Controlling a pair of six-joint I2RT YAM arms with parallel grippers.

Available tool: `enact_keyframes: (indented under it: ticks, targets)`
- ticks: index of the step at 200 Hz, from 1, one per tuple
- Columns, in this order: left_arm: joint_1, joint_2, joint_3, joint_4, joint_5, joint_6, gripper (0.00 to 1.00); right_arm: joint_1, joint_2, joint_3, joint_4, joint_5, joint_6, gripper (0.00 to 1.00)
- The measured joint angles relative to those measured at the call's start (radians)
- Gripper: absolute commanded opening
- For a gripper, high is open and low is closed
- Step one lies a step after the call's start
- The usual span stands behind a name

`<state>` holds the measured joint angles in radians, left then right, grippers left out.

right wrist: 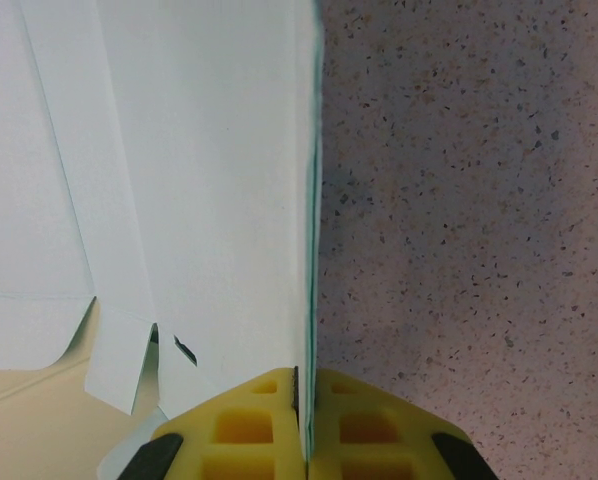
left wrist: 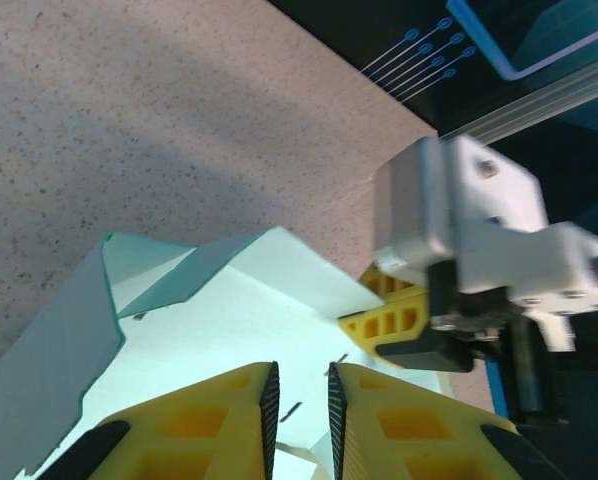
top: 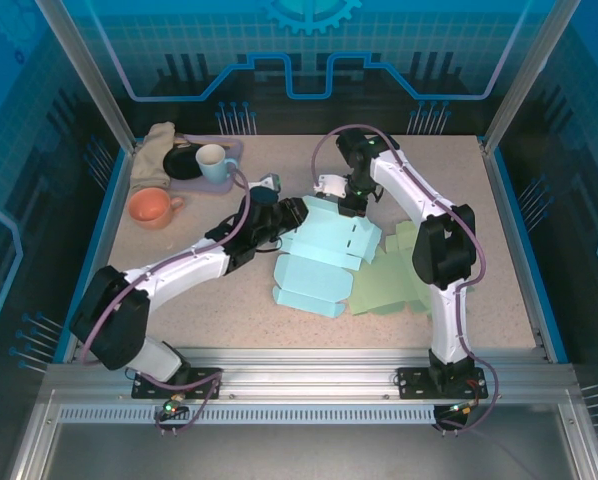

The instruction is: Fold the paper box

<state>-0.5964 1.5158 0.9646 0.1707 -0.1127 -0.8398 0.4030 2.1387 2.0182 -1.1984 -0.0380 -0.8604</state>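
Paper box (top: 324, 255) sits half-formed mid-table (top: 479, 200), partly over the green sheets (top: 399, 285). My right gripper (right wrist: 306, 378) is clamped on one panel edge, likely to anchor it. My left gripper (left wrist: 303, 380) is narrow above the inner panel; I cannot tell if it has a grip.

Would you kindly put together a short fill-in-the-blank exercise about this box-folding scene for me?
1. The right gripper is shut on an edge of the light ___ paper box.
2. A mug coloured ___ sits on the table near its far-left corner.
3. Flat sheets of pale ___ paper lie beside the box.

Missing words: blue; orange; green.
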Motion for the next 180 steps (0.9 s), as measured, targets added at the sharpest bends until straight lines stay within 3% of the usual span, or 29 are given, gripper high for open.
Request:
enact_keyframes:
  ticks: [115, 180]
  targets:
    - [0.07, 0.069, -0.019, 0.116, -0.065, 0.009, 0.29, 0.0, 0.0, 0.0, 0.0, -0.003, 0.0, 0.0]
    - [0.074, 0.155, -0.018, 0.239, 0.082, 0.006, 0.27, -0.014, 0.0, 0.0, -0.004, 0.003, 0.007, 0.0]
